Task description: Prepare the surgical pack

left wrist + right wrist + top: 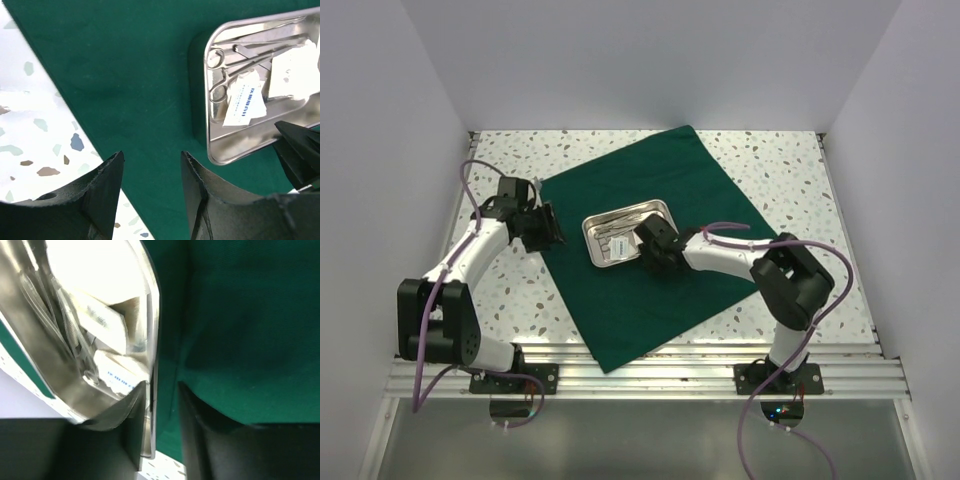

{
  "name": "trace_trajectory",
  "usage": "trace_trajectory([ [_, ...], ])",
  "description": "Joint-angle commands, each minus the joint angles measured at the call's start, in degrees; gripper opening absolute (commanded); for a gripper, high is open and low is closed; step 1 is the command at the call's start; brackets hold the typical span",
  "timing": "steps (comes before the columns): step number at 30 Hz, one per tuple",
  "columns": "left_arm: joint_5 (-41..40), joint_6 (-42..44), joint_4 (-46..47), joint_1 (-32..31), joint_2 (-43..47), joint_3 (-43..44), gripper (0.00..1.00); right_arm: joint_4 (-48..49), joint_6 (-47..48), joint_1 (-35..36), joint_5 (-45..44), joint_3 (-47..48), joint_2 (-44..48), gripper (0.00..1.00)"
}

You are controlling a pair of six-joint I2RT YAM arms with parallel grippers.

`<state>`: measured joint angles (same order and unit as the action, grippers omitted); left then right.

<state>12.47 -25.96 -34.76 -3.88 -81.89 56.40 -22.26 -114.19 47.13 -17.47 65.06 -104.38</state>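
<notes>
The green drape (650, 190) lies spread flat on the speckled table (775, 165), one corner hanging over the near edge. A steel tray (592, 245) sits on its middle, holding scissors-like tools (222, 82) and white packets (245, 100). The right gripper (162, 395) has its fingers apart, one inside the tray and one outside, straddling the rim without squeezing it. The left gripper (152, 165) hangs with fingers spread above the drape's left edge, touching nothing
</notes>
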Motion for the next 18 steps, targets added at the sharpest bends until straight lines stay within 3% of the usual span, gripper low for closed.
trace_trajectory([
  [1, 2.7, 0.6, 3.5, -1.1, 0.0, -0.1, 0.53, 0.7, -32.8, 0.1, -4.2, -1.9, 3.5, 0.40],
  [3, 3.3, 0.7, 3.7, -1.6, -0.6, -0.4, 0.52, -1.1, -28.8, -0.1, -3.7, -2.2, 5.8, 0.55],
  [5, 3.4, 0.8, 3.9, -1.7, -1.2, -0.5, 0.50, -1.7, -22.9, -0.5, -2.5, -2.9, 7.6, 0.61],
  [7, 3.4, 0.9, 4.3, -1.7, -1.5, -0.4, 0.46, -3.7, -17.8, -0.6, -1.6, -3.2, 11.2, 0.74],
  [9, 3.4, 0.9, 4.4, -1.7, -2.1, -0.3, 0.41, -8.5, -5.5, -2.3, -0.3, -2.0, 15.0, 0.85],
  [10, 3.3, 0.9, 4.3, -1.7, -2.3, 0.1, 0.36, -10.4, 0.3, -3.0, -0.5, 0.4, 16.3, 0.99],
  [12, 3.1, 0.9, 4.4, -1.7, -3.2, 0.5, 0.31, -17.9, 16.4, -5.2, -1.1, 3.6, 18.3, 0.99],
  [13, 3.1, 1.1, 4.2, -1.8, -3.6, 0.8, 0.25, -18.7, 22.2, -5.8, -1.9, 5.6, 20.7, 0.99],
  [14, 3.1, 1.3, 4.0, -2.2, -4.6, 1.1, 0.23, -18.7, 34.9, -7.2, -2.5, 6.3, 21.6, 0.99],
  [18, 2.5, 1.5, 2.5, -3.6, -7.8, 4.1, 0.12, -23.4, 62.0, -13.9, 0.2, 12.7, 20.6, 0.97],
])
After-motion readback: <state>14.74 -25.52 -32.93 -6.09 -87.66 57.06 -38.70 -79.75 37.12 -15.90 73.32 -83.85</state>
